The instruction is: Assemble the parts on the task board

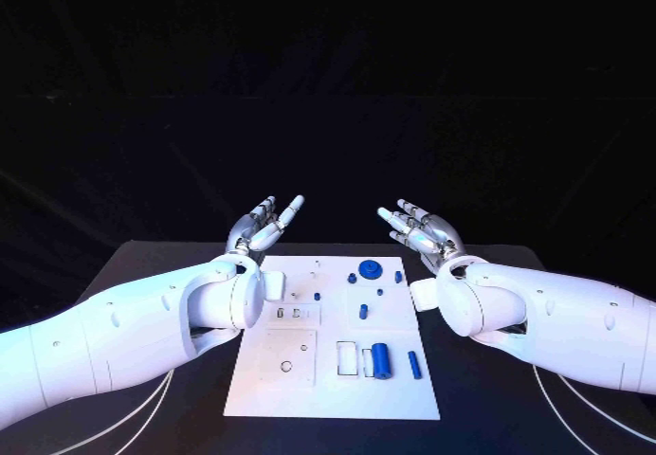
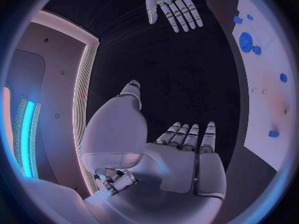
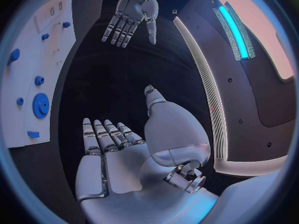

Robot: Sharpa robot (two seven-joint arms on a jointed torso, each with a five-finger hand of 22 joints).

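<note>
Left hand (image 1: 264, 224) raised beyond the task board (image 1: 266, 379), fingers spread, holding nothing, right hand (image 1: 421, 228) mirrored it, likewise empty, palms facing.

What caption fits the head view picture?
Both open hands, left hand and right hand, hover beyond the task board.

black table (image 1: 164, 261) with matte top, dark unlit backdrop beyond its far edge, no wall detail discernible, pale curved panel (image 3: 206, 92) with cyan light strip (image 3: 233, 25) at the side
</note>
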